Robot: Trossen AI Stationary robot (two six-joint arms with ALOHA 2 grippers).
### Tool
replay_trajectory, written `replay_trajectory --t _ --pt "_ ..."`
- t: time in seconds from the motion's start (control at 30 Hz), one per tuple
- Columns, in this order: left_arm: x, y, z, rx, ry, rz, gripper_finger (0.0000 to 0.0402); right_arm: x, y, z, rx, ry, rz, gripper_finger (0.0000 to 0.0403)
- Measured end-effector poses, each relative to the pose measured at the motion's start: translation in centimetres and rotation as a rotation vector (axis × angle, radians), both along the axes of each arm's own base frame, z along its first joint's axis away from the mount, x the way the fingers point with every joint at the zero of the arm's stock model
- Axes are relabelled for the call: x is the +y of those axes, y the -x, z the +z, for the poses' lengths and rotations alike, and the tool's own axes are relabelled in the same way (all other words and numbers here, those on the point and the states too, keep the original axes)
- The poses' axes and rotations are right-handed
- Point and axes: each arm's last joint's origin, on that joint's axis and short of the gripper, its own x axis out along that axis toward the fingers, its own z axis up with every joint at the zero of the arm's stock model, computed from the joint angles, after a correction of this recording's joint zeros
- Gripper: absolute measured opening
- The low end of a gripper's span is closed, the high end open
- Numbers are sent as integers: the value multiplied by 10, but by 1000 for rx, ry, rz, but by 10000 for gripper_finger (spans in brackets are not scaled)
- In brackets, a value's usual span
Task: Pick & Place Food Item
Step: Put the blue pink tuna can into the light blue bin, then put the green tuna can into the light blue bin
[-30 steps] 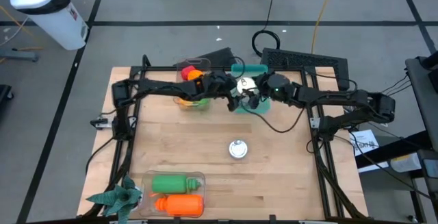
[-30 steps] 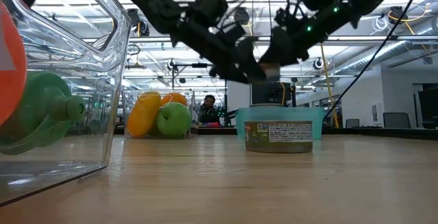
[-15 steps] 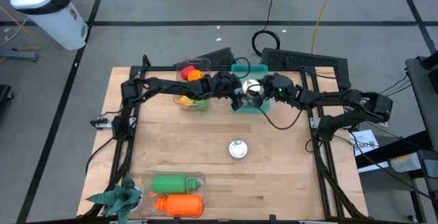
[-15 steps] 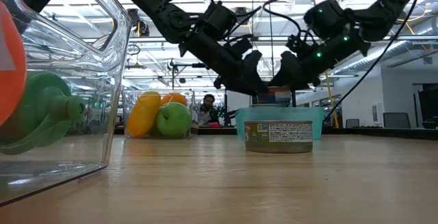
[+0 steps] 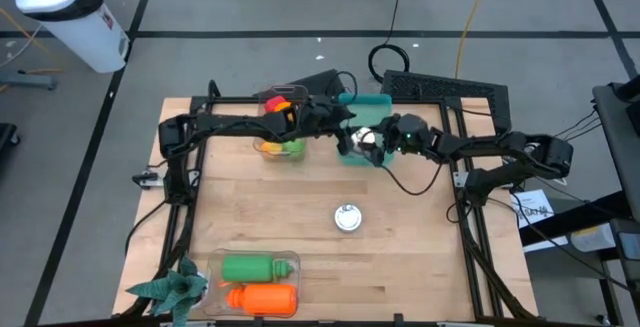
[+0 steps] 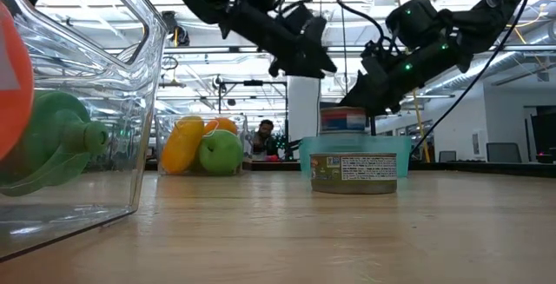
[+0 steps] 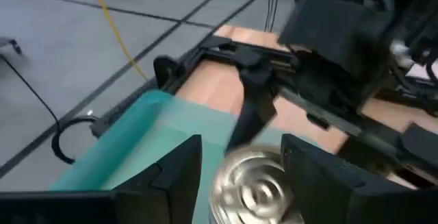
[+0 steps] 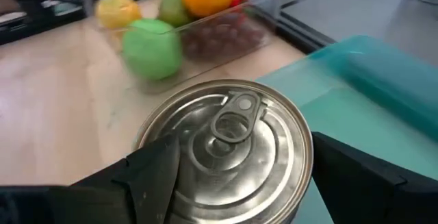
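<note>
The right gripper is clamped on the silver ring-pull tin can, one dark finger on each side of its wall. It holds the can upright at the teal plastic tray at the far middle of the table. From table height the can's lower part is hidden behind the tray's near wall, so I cannot tell whether it rests on the tray floor or hangs just above it.

The left gripper hovers just left of the can and higher. Its fingers stand a little apart with nothing between them, and the can lid shows through the gap.

My reading is that the can is the food item and the right arm has charge of it. To do this step well:

- Keep the can level, since a round smooth wall can twist in a two-finger grip.
- Move straight up or down until the base clears the tray wall, and only then sideways.
- Draw the left arm back towards the left. The two wrists are close, and a brush there could knock the can askew.
- Give room to the clear plastic box of fruit just left of the tray.
- Leave alone the second, labelled tin standing nearer, mid-table
</note>
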Motion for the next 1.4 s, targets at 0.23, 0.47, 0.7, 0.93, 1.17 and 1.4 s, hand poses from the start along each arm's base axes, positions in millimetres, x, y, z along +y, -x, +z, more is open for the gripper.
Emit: replay_trajectory --t 0.23,0.47,0.7,0.93,1.17,1.4 --pt "-5 10 17 -3 3 -7 226 -1 1 0 15 33 -40 297" --pt "-7 13 14 44 30 -5 220 5 -2 4 9 66 6 297" --pt "-7 13 14 41 44 1 204 10 -4 4 14 91 29 297" --pt "-8 13 13 47 50 0 192 13 -1 15 -29 111 22 305" --pt "-12 16 18 49 81 -69 198 24 6 34 -91 134 49 315" --pt "-41 31 26 94 219 -313 200 58 15 53 -96 238 217 305"
